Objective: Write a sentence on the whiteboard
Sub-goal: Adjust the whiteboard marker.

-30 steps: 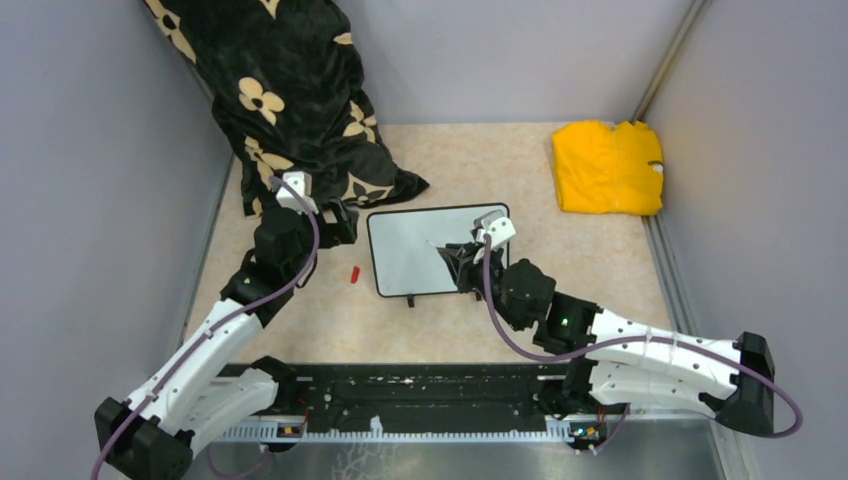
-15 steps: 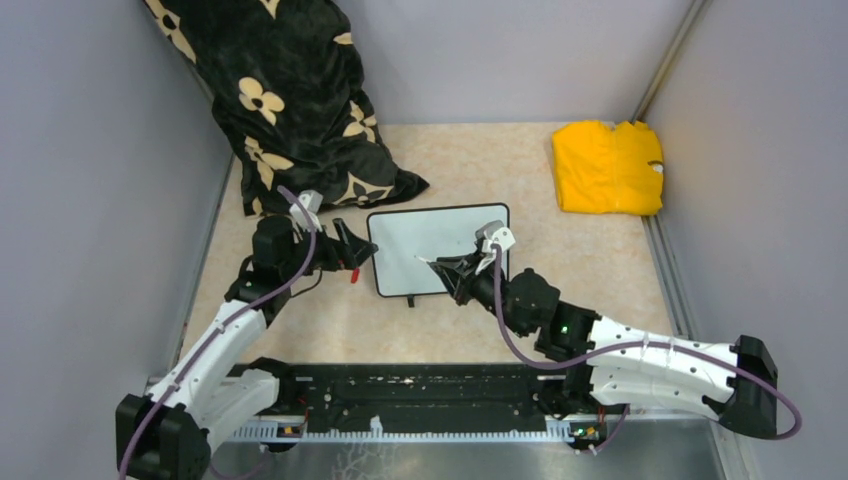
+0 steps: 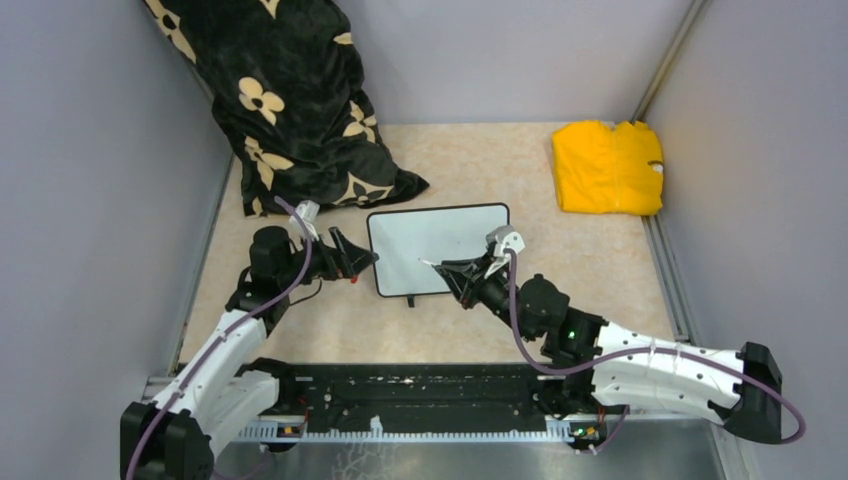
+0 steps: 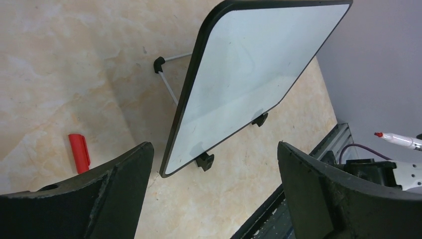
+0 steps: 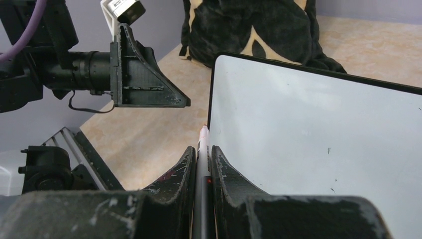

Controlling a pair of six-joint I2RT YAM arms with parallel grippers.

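Left arm's on the move! A second ago its wrist was tucked up by the pillow [image 3: 290, 110] at 11 o'clock; now it has swung down and the left gripper [image 3: 365, 264] points straight at the whiteboard [image 3: 440, 235] from 9 o'clock. Its jaws are spread wide with nothing between them, and in the left wrist view they frame the board's near corner. It is just beside the frame, not touching.

And the right arm has barely moved! Its wrist was hanging over the board's lower right a second ago; now it is still about there. The right gripper [image 3: 455, 272] is clenched on the marker [image 5: 203, 142], cap off, red tip forward. From the left wrist view that tip hangs in the air clear of the white surface, so no contact at the moment.

Where's the board? Dead centre of the table, propped at a slant on its feet and wire stand, between the two grippers. The sentence is not there yet: the face is blank but for a few dark specks.

The red cap [image 4: 79, 152] lies on the table at 8 o'clock of the board, just under the left jaws. The yellow cloth [image 3: 607, 167] sits well apart at 1 o'clock.

My read: this is a set-up beat. The left looks to be coming in to steady the board, the right lining up its first stroke. The writing is all still to do.
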